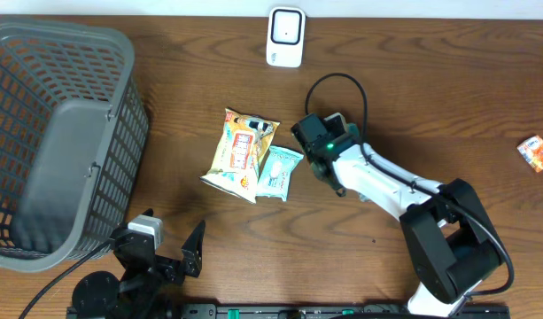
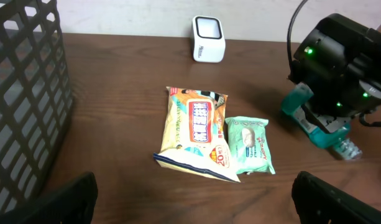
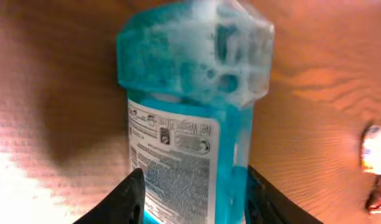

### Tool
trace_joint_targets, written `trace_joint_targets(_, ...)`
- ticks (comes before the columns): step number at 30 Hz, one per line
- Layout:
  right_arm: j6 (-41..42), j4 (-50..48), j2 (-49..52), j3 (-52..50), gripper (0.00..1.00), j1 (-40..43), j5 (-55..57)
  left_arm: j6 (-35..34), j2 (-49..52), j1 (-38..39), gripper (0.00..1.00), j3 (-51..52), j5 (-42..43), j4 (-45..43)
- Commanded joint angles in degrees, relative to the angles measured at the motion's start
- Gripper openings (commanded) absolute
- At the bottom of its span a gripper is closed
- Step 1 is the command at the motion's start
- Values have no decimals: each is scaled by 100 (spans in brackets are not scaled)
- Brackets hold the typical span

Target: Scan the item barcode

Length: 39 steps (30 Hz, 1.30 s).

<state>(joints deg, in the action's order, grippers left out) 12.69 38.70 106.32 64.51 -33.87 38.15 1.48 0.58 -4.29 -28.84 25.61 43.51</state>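
The scan is not yet done, judging by how things lie. Seen from overhead, the basket (image 1: 120, 53) fills the 9 o'clock side of the table (image 1: 430, 80), and the left gripper (image 1: 169, 241) waits at 7 o'clock with its jaws spread wide and nothing in them. A snack bag (image 1: 240, 151) and a wipes pack (image 1: 278, 171) lie side by side near the centre. The scanner (image 1: 286, 35) stands at 12 o'clock against the far edge. Just to 3 o'clock of the wipes pack, the right gripper (image 3: 193, 199) sits over the blue bottle (image 3: 190, 93), one finger pressed to each side in a pinch, with the printed label facing the wrist camera. The bottle appears to be held up off the wood. What is left, probably, is turning its barcode toward the scanner. Bare wood lies between bottle and scanner, though the arm's own cable loops there. An orange packet (image 1: 537, 152) lies near the 3 o'clock edge, well apart.
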Motion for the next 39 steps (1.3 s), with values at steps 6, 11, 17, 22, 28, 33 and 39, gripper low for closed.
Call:
trace_joint_targets(6,463,61,201,59,41,-153,538,-9,-35,-20,98,-26,76,0)
trace_joint_targets(11,573,94,203,59,39,-162,240,-9,-35,-20,98,-26,74,0)
trace_joint_targets(17,573,57,203,59,34,-280,350,-7,-35,-20,98,-26,76,0)
trace_joint_targets(22,573,46,203,59,34,-540,393,-7,-35,-20,98,-26,74,0)
trace_joint_targets(28,575,-114,238,59,34,-881,369,-9,-35,-20,98,-26,74,0)
trace_joint_targets(33,573,-162,269,57,34,-953,372,-7,-35,-20,98,-26,76,0)
trace_joint_targets(39,708,-175,269,57,37,-953,345,-9,-35,-20,98,-26,76,0)
